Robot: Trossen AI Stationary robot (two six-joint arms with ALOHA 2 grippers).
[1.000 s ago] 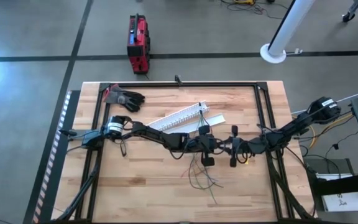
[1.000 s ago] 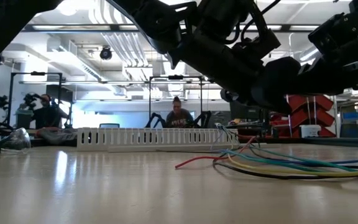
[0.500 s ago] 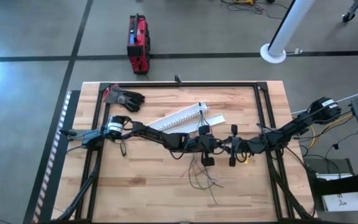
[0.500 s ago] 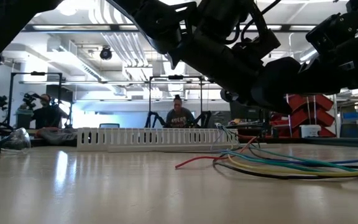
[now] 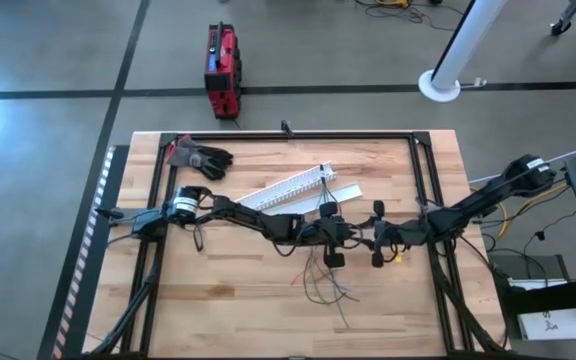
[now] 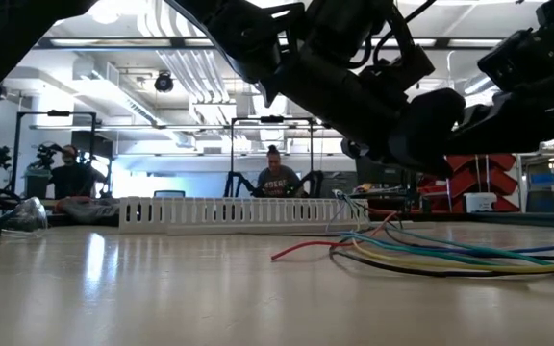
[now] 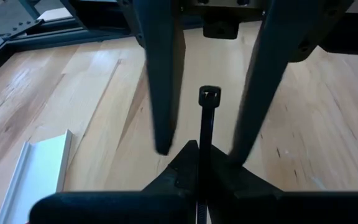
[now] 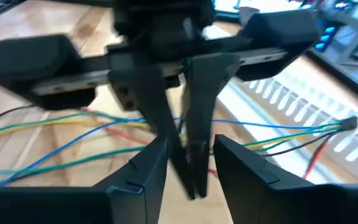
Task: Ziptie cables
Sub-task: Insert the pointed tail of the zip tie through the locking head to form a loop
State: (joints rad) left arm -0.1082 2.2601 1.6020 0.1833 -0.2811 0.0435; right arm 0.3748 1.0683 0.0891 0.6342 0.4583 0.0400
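- The work surface is a light wooden butcher-block table (image 5: pixel 228 300) with a black metal frame, standing on a grey concrete floor; the low view shows a workshop behind it with two seated persons.
- The cables (image 5: pixel 326 285), a loose bunch of thin wires in green, red, blue, yellow and dark colours, lie on the table near its front centre. Their long axis runs roughly from behind the grippers toward the front edge, where the free ends fan apart. An exact wire count cannot be determined.
- One long white slotted plastic channel (image 5: pixel 283 188) lies diagonally behind the grippers, with one flat white lid (image 5: pixel 343 192) just beside it.
- One dark work glove (image 5: pixel 200 157) rests at the rear left corner.
- The left gripper (image 5: pixel 330 240) is at table centre, above the middle of the cables. Its fingers are closed on one black zip tie (image 7: pixel 205 124), which points straight ahead out of the fingers, head end away from the wrist.
- The right gripper (image 5: pixel 376 236) faces it, just beside; its fingers (image 8: pixel 241 168) stand apart.
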